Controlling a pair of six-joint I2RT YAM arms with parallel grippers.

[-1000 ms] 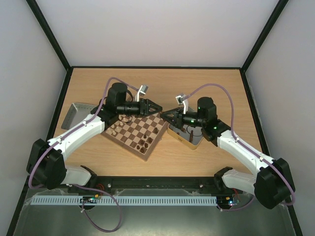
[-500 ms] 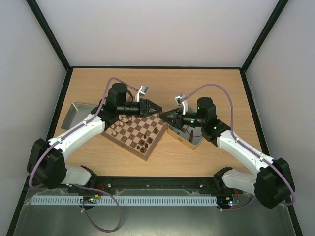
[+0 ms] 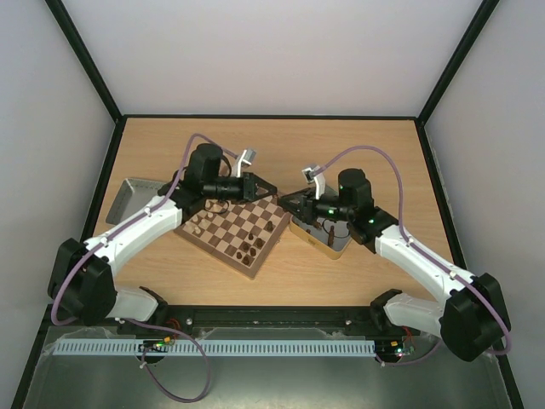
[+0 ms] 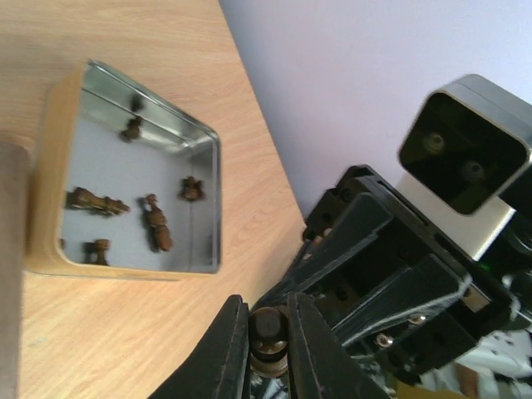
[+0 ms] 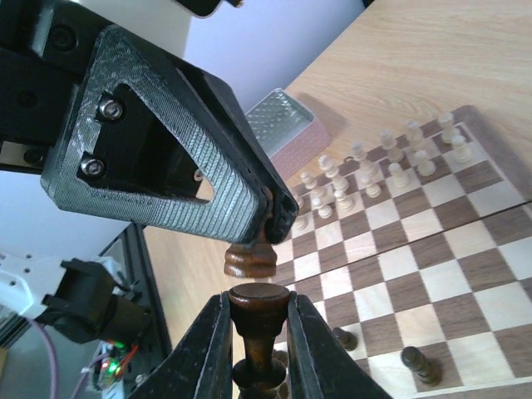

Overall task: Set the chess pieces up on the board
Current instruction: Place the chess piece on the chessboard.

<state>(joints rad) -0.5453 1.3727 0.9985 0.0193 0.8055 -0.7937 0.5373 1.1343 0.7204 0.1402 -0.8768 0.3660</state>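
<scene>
Looking from above, the left gripper [image 3: 272, 189] and right gripper [image 3: 284, 201] sit nearly tip to tip at the right corner of the board [image 3: 234, 226], just beside the tin [image 3: 319, 241]. Left wrist cam: its fingers are clamped on a dark piece [image 4: 268, 334]. Right wrist cam: that pincer is pinching another dark piece [image 5: 256, 320], with pale pieces [image 5: 366, 179] lined up on the board behind.

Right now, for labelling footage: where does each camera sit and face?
Top external: above, behind both arms, looking down at the table; both show.
Left wrist: on the left arm, faces the tin and right gripper; own fingers clamp a dark piece.
Right wrist: on the right arm, faces the board and left gripper; own fingers grip one too.
Shared: both wrist views show both grippers meeting.
</scene>
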